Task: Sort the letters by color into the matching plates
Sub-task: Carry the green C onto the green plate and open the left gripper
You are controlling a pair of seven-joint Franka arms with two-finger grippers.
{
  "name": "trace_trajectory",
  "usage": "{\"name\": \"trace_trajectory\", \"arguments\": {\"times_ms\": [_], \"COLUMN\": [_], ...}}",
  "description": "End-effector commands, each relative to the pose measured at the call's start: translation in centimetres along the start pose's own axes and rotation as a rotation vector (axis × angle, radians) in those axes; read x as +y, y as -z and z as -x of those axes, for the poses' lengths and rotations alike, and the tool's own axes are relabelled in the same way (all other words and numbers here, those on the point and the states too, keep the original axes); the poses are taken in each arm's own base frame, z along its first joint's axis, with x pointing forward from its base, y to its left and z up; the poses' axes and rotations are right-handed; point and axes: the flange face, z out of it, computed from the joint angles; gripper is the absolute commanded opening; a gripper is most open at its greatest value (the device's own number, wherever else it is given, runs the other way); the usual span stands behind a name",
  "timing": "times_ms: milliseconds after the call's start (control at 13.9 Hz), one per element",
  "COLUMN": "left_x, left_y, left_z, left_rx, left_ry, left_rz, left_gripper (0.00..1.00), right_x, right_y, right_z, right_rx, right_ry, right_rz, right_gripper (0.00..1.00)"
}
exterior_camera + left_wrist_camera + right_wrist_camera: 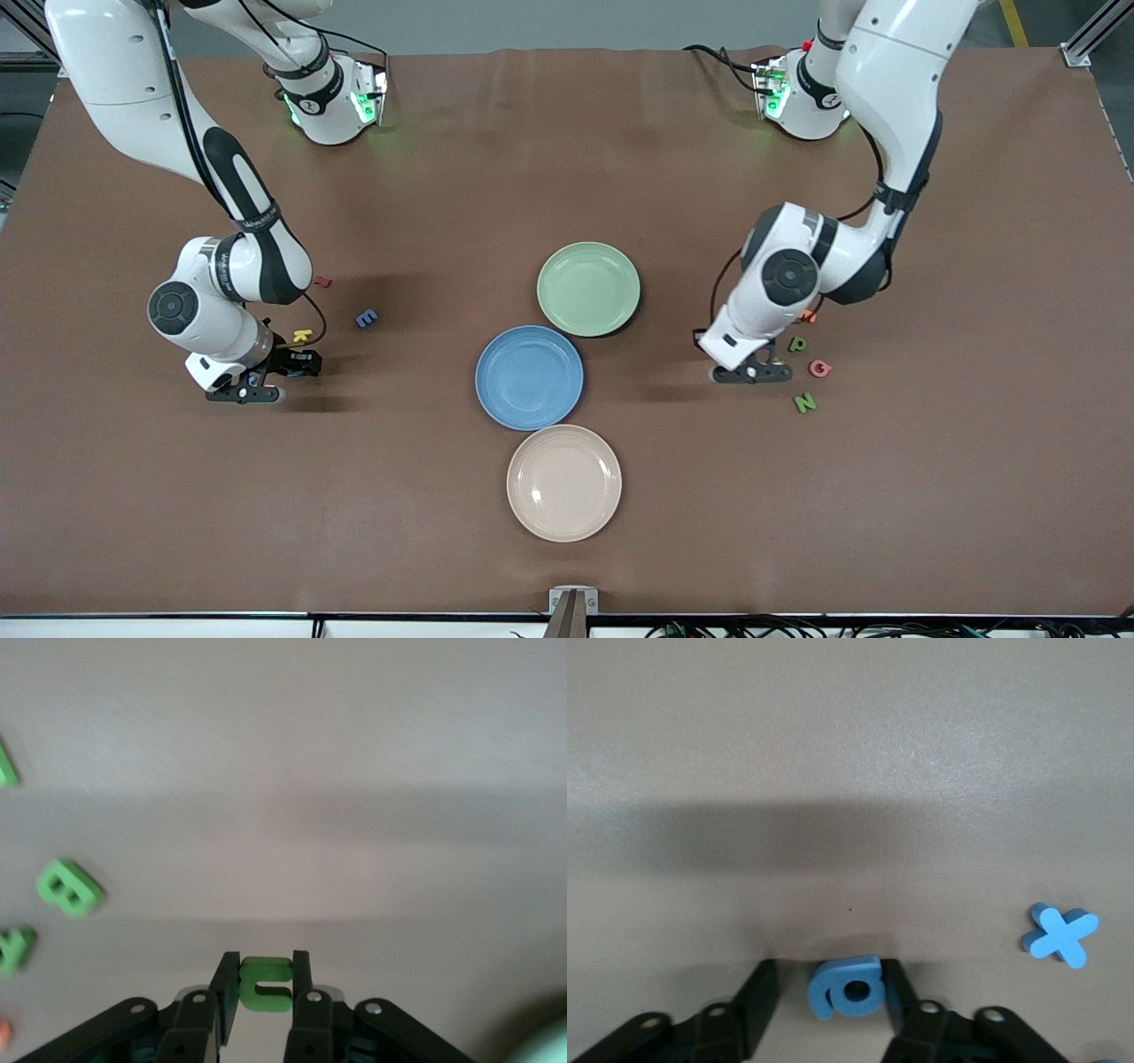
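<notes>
Beige plate touching blue plate; pink letter beside green N.

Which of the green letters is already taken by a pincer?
The green u, clamped between the left pincer's fingers. The green B, P and N lie loose on the table near it.

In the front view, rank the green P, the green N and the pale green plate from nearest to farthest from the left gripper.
From the left gripper, above the table:
1. green P, just beside it, toward the left arm's end of the table.
2. green N, nearer the front camera than the P.
3. pale green plate, toward the table's middle.
</notes>
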Motion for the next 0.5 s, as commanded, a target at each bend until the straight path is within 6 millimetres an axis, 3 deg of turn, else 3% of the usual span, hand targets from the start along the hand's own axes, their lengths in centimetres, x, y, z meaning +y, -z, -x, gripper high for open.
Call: {"name": "trace_trajectory", "arguments": {"times_ms": [0,72,215,287,430], "left_x": [5.1,6.9,10.6,12.2,14.9], "left_y": [2.2,2.6,2.4,2.3,1.4], "left_z": [2.5,3.5,6.0,7.2,8.7], "left_rx": [-0.011,-0.01,-0.011,-0.013,-0.015], "left_ry": [0.026,0.05,0.077,0.096,0.129], "left_rz": [-0.038,-0.04,-0.037,-0.035,-0.036], "left_gripper": [0.21,0.21,0.21,0.21,0.21], "right_x": [-0.1,-0.1,0.0,0.0,0.1], "right_y": [-0.8,-0.8,-0.7,-0.7,-0.6], "right_z": [0.5,0.5,0.5,0.6,0.5], "right_rx": [-0.01,-0.01,-0.013,-0.018,-0.018], "right_ry": [-0.009,-0.009,-0.012,-0.012,-0.014], "right_rz": [-0.005,-0.005,-0.005,-0.005,-0.006], "right_gripper": [0.46,0.38,0.09,0.01,0.0]}}
